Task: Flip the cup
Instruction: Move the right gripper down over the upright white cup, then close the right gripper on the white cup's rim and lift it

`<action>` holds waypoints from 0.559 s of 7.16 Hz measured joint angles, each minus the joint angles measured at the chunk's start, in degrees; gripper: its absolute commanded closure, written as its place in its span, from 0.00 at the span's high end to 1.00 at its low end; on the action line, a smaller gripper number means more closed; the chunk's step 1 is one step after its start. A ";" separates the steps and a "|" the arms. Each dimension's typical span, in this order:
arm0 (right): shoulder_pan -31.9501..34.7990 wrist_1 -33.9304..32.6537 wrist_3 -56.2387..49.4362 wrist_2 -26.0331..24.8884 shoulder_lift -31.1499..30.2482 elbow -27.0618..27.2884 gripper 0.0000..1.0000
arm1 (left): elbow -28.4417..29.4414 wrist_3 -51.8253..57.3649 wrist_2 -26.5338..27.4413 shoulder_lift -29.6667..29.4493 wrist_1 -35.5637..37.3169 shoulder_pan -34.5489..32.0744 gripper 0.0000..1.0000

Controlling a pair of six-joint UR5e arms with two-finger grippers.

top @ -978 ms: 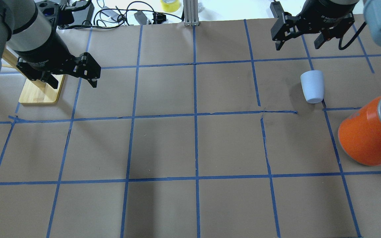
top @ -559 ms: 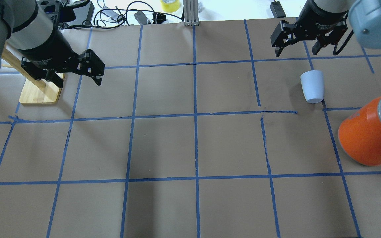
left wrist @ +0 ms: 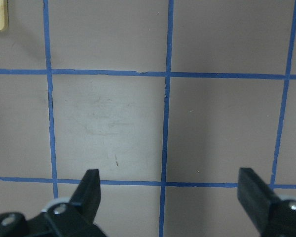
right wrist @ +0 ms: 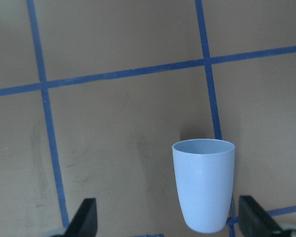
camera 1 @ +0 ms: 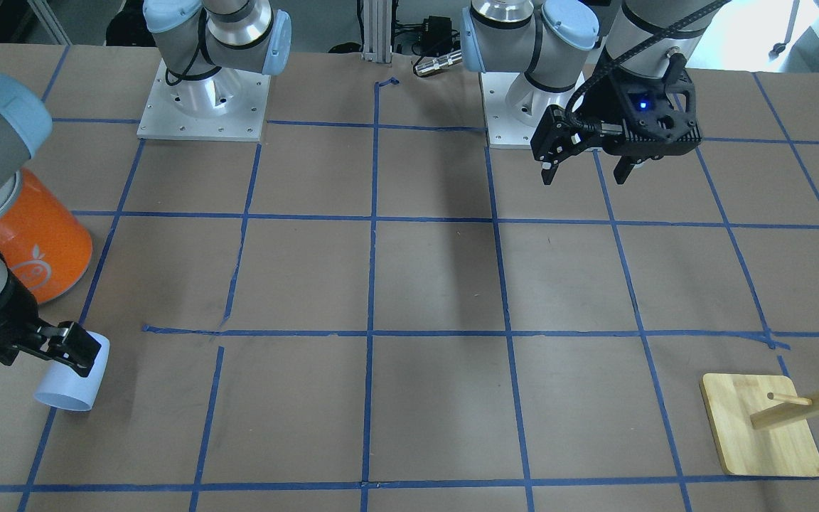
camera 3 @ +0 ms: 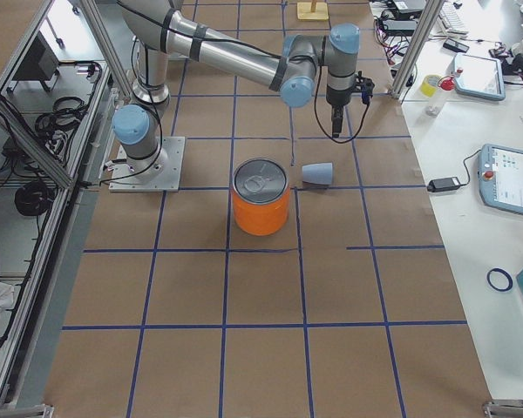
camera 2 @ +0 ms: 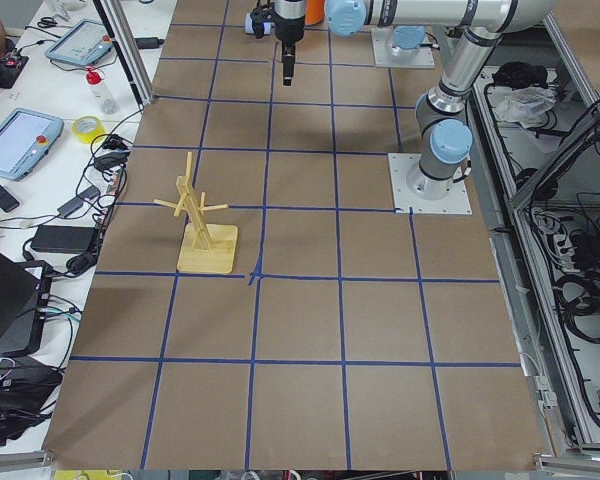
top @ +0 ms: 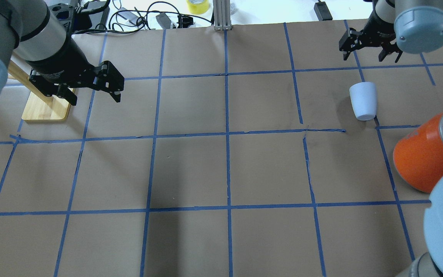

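A tabletop (top: 190, 169) covered in brown paper and marked into squares with blue tape, with a robot arm reaching in from each side.

A small pale lavender-blue plastic cup (top: 363, 101) lies on its side on the robot's right half of the tabletop. Its wider open end points away from the robot's base. It sits just beside a blue tape line and near a large orange can-shaped container with a silver top (top: 421, 161), apart from it.

The right gripper (top: 371, 57) hangs above the tabletop a little beyond the cup, on the side away from the robot's base. Its fingers (right wrist: 86, 219) are spread wide and hold nothing. The right wrist camera looks down on the cup, which appears between the two fingertips and closer to one of them, with no contact.

The left gripper (top: 92, 96) hovers over bare paper on the other half of the tabletop. Its fingers (left wrist: 91, 190) are likewise spread wide and empty. Beside it stands a light wooden stand with a flat base and angled pegs (camera 2: 205, 225).
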 measured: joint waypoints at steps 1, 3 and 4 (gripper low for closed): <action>-0.47 -0.83 -0.01 -0.74 1.63 0.52 1.00 | -0.04 0.16 0.26 0.02 -0.02 0.00 1.00; -0.84 -2.75 -0.41 -1.44 3.89 2.40 1.00 | -0.04 0.34 0.47 0.12 0.01 0.00 1.00; -0.99 -3.58 -0.55 -1.85 4.57 3.28 1.00 | -0.04 0.46 0.53 0.32 0.02 0.00 1.00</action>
